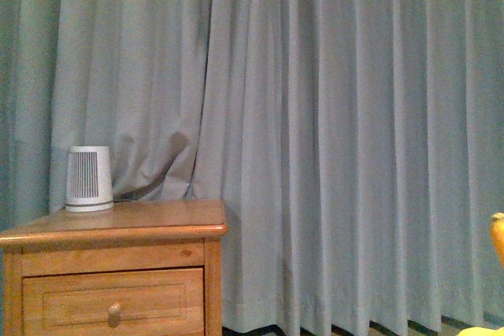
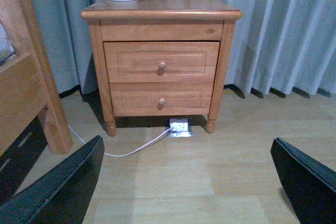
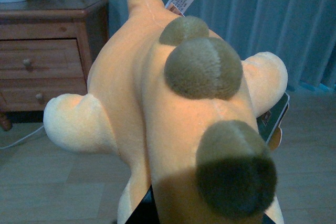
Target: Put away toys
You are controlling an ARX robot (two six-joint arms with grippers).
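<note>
**Grey curtain [image 1: 339,116], one nightstand [image 2: 163,19], one plush [image 3: 157,103] aloft**

Right gripper [image 3: 205,214] clenches the single soft orange plush, which is held off the wood floor [image 2: 210,182]. The plush is rounded and carries three brown fuzzy domes. Left gripper [image 2: 186,145] hangs spread and empty. The wooden nightstand has two closed drawers, each with one round knob; their contents are hidden. One white ribbed appliance [image 1: 88,179] stands on top.

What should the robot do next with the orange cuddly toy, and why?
Probably carry the plush toy onward with the right gripper shut on it, turning to look for its home. It hangs above the floor, both nightstand drawers are shut, no bin shows, and the left gripper is open and empty.
</note>
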